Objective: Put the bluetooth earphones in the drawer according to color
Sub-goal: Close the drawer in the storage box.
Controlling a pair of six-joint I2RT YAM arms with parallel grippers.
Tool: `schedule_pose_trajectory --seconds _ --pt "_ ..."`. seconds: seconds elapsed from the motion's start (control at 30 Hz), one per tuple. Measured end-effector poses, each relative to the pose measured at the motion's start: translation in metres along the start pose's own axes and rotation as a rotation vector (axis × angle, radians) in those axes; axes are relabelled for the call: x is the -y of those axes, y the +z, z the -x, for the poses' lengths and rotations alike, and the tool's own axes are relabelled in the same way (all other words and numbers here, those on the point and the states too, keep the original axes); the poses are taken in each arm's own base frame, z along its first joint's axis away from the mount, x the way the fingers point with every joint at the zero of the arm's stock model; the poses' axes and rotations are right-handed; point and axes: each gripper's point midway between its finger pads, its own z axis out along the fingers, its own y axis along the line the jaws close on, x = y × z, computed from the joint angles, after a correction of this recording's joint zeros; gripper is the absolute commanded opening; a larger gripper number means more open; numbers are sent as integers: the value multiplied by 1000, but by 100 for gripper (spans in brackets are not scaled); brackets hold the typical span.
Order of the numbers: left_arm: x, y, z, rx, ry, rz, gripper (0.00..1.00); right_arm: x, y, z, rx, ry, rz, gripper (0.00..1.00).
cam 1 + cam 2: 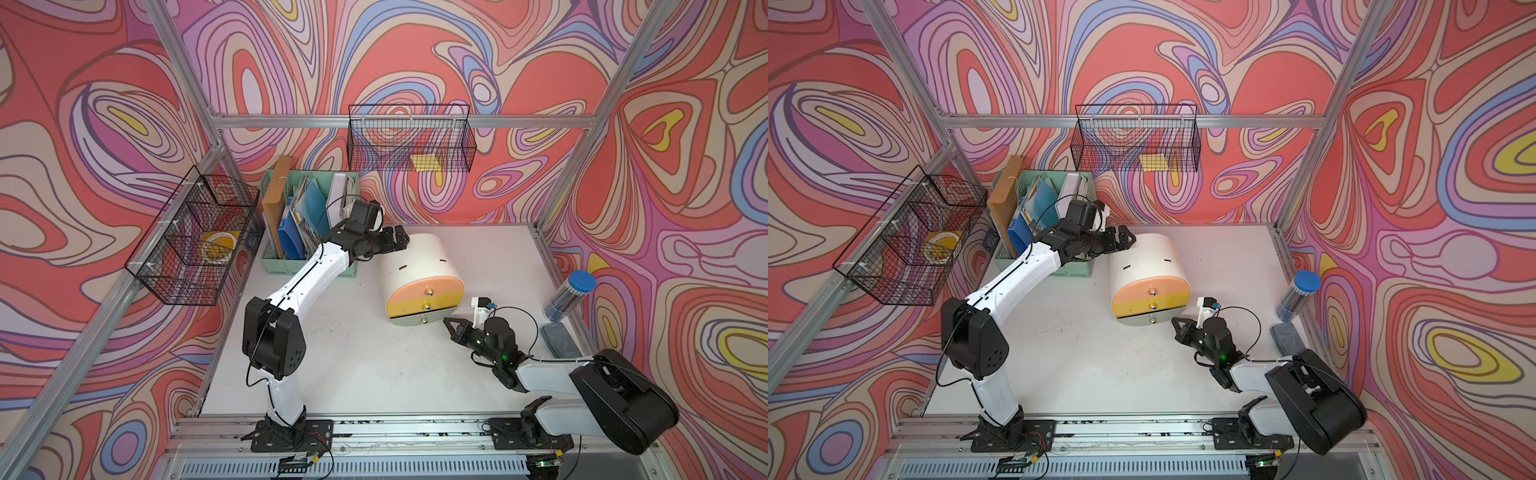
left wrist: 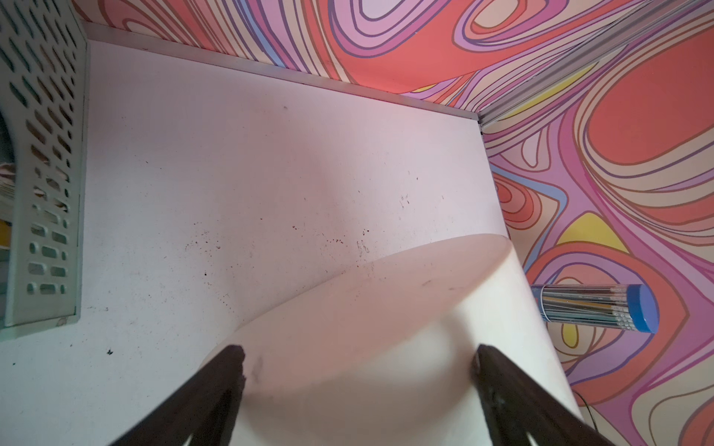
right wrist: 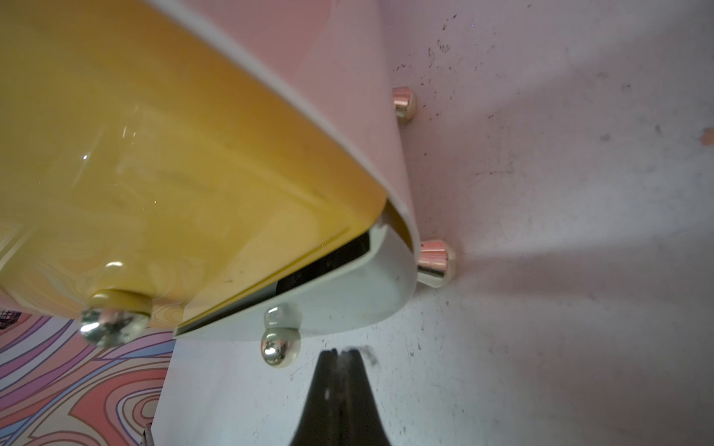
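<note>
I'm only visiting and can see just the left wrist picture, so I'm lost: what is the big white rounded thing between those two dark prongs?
Observer: A small drawer chest; its front, hidden from you, has peach, yellow and pale grey-green drawers with gold knobs.
Operator: Are they all closed?
Observer: No; the lowest drawer stands slightly out, with a dark gap above it.
Operator: And the other arm?
Observer: The right gripper is shut and empty, its tip just beside that drawer's knob.
</note>
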Motion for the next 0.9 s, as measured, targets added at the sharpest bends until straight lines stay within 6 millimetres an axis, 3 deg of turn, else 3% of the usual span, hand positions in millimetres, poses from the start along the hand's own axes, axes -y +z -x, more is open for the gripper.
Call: schedule_pose_trajectory --seconds 0.5,0.7,0.9 --pt "-3 2 4 27 2 -6 96 11 33 -6 87 99 52 0" --pt "-2 1 4 33 4 -8 96 0 33 -14 92 100 77 0" --pt "-3 2 4 33 4 -8 96 -16 37 -25 59 71 89 13"
